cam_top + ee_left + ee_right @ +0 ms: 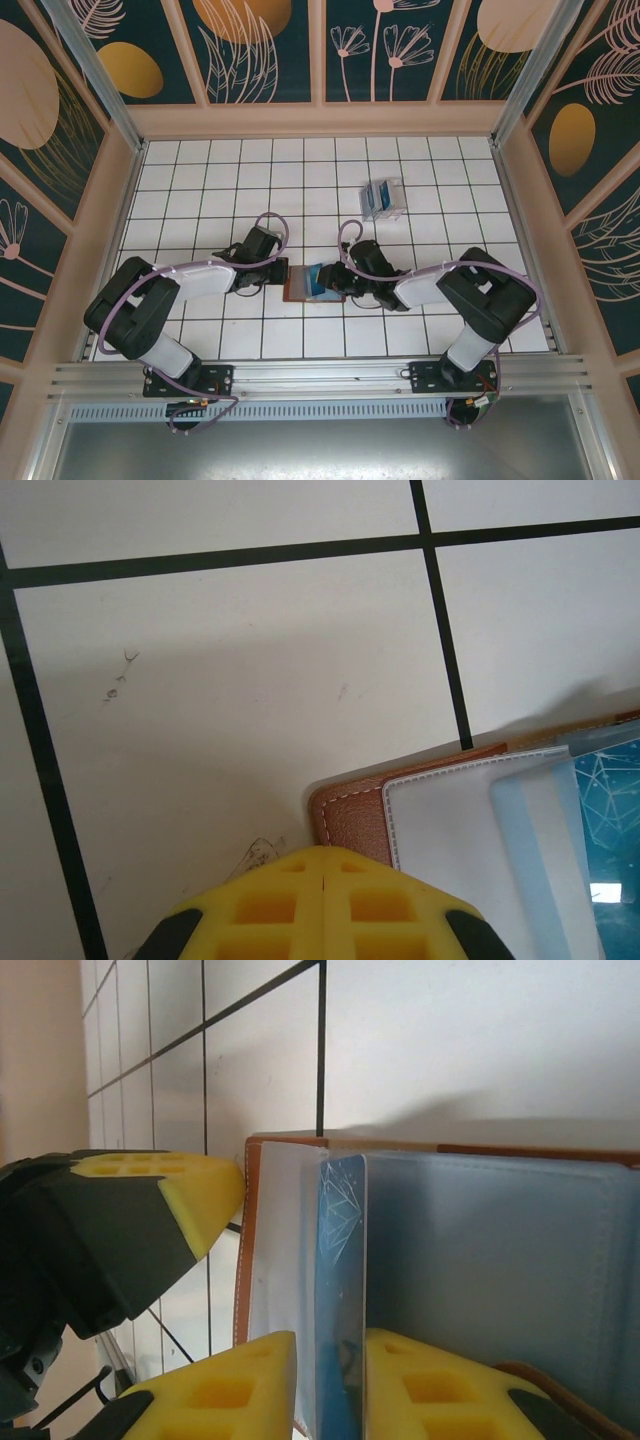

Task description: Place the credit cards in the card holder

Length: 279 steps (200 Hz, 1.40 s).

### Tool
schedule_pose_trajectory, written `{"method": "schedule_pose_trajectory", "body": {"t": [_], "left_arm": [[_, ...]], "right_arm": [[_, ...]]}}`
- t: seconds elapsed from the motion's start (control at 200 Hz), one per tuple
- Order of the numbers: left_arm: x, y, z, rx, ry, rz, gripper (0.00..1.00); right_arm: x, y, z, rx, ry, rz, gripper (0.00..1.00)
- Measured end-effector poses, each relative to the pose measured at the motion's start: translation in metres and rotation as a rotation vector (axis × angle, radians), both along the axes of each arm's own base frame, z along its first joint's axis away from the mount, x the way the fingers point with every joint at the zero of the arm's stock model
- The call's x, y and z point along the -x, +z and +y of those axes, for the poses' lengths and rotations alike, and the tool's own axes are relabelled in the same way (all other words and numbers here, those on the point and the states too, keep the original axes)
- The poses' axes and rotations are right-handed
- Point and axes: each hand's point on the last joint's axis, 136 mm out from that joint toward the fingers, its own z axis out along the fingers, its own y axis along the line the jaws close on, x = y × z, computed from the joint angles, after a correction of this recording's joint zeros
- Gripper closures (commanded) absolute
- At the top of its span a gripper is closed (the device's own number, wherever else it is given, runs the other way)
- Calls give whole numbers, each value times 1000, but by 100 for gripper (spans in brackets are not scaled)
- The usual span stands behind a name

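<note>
The reddish-brown card holder (300,290) lies open on the tiles between the two arms. My left gripper (283,272) is shut, its yellow tips (322,852) resting on the holder's brown corner (350,815). A blue credit card (340,1250) stands on edge, partly inside a clear pocket of the holder (500,1250). My right gripper (330,1345) straddles the card's near end. Its jaws stand slightly apart, with a thin gap on the left side of the card. From above, the card (322,280) shows just left of the right gripper (338,278).
A clear plastic box (382,198) with more blue cards stands on the tiles behind the right arm. The left gripper's yellow finger (200,1195) sits close to the holder's left edge. Wooden walls frame the white tiled table (200,180).
</note>
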Motion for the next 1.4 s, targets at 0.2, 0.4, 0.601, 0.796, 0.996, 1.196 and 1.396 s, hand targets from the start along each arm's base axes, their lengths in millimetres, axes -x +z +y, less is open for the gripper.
{"method": "schedule_pose_trajectory", "body": {"t": [0.2, 0.4, 0.601, 0.796, 0.996, 1.196, 1.396], "left_arm": [[0, 0, 0, 0, 0, 0, 100], [0, 0, 0, 1, 0, 0, 100], [0, 0, -2, 19, 11, 4, 100], [0, -1, -2, 46, 37, 9, 100], [-1, -1, -2, 62, 57, 9, 100], [-2, -1, -2, 76, 72, 11, 100], [-4, -1, -3, 83, 73, 6, 100]], "right_arm": [[0, -2, -1, 73, 22, -4, 68], [4, -4, 3, 150, 60, -27, 70], [10, -4, 10, 196, 93, -38, 76], [13, -11, 20, 201, 102, -13, 86], [11, -12, 22, 191, 71, 18, 87], [10, -12, 22, 191, 56, 24, 78], [9, -10, 18, 220, 35, 21, 77]]}}
